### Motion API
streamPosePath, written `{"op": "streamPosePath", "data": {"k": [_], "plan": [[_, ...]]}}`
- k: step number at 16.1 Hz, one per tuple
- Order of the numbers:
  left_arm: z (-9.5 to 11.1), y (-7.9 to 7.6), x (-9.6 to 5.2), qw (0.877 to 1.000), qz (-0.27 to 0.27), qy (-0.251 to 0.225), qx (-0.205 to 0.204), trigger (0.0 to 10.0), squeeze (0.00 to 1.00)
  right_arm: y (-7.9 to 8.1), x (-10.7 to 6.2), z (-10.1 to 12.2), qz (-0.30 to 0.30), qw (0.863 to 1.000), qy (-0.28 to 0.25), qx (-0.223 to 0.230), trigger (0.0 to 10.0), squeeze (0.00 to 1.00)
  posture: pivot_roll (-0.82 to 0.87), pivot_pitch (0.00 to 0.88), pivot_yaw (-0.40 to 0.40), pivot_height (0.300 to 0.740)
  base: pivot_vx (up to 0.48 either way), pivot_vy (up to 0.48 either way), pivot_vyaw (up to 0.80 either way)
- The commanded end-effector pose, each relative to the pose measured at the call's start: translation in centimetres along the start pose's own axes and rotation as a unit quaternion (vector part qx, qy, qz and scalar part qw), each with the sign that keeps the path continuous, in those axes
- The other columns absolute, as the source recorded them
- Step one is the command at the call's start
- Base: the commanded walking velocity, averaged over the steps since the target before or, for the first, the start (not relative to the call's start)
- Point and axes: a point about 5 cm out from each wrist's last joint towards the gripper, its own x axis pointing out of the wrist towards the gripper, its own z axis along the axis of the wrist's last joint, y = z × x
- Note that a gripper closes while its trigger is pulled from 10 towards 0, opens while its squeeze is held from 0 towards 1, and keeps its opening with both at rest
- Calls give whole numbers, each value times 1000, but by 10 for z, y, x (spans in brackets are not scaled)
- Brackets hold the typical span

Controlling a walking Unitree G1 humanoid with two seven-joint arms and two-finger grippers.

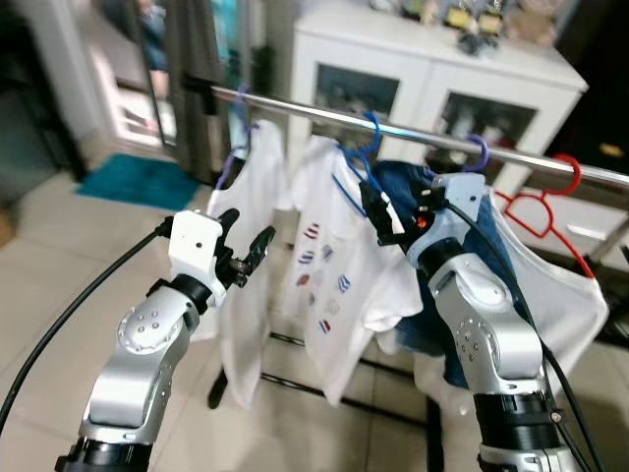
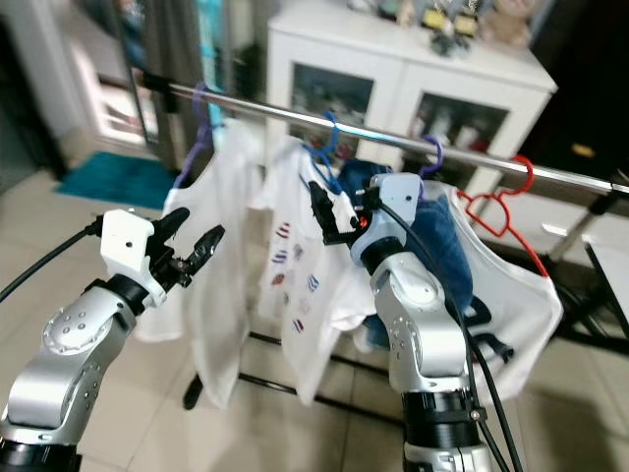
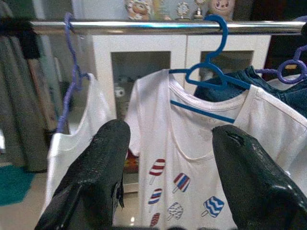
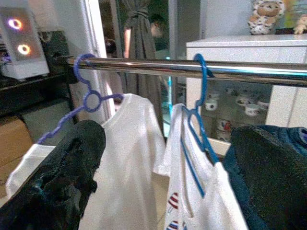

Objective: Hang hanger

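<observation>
A steel rail [image 1: 324,116] runs across at chest height. On it hang a purple hanger [image 1: 236,138] with a white shirt, a blue hanger [image 1: 369,147] with a white ice-lolly print shirt [image 1: 329,285], a purple hanger [image 1: 479,152] with denim, and a red hanger [image 1: 545,202] with a white shirt. My right gripper [image 1: 403,202] is open just below the rail beside the blue hanger [image 4: 199,115], holding nothing. My left gripper [image 1: 246,234] is open in front of the leftmost shirt, nothing between its fingers [image 3: 91,191].
A white glass-door cabinet [image 1: 423,79] stands behind the rail, with small figures on top. A teal mat [image 1: 138,179] lies on the tiled floor at the far left. The rack's black base bars [image 1: 295,379] cross the floor under the shirts.
</observation>
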Motion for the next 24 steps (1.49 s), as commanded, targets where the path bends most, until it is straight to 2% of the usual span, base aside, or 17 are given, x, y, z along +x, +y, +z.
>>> {"op": "streamPosePath", "data": {"k": [1,6,8,12,14,16,19,20,22,24], "plan": [[3,-2,2,1000,-4,-4,5,10000,0,-3,0,-3,-11,1000,10,-5,10000,1000,44,0,-96,740,0,0,0],[5,-2,7,1000,-6,-6,-5,10000,0,-6,0,-2,-30,1000,8,0,10000,1000,26,0,-85,740,0,0,0],[5,-4,9,1000,-13,-9,-12,10000,0,-10,-1,-3,-40,999,18,-17,10000,1000,21,0,-84,740,0,0,0],[5,-4,8,1000,-14,-8,-12,10000,0,-16,2,4,-58,998,8,-20,10000,1000,26,0,-91,740,255,0,200],[4,-5,7,1000,-14,-8,-15,10000,0,-19,2,5,-64,997,9,-41,10000,1000,28,0,-97,740,293,0,0],[4,-4,7,1000,-15,-8,-15,10000,0,-20,3,5,-68,997,10,-42,10000,1000,28,0,-97,740,309,0,0],[4,-5,7,1000,-18,-7,-16,10000,0,-27,1,8,-93,995,6,-46,10000,1000,26,0,-94,740,309,0,533],[4,-7,7,999,-29,-5,-16,10000,0,-30,0,8,-98,994,10,-52,10000,1000,26,0,-94,740,311,0,0],[2,-21,5,994,-113,6,-6,10000,0,-43,0,13,-118,989,28,-79,10000,1000,28,0,-101,740,0,0,0],[5,-27,3,985,-171,8,-17,10000,0,-51,0,16,-83,991,55,-94,10000,1000,25,0,-97,740,0,0,0]]}}
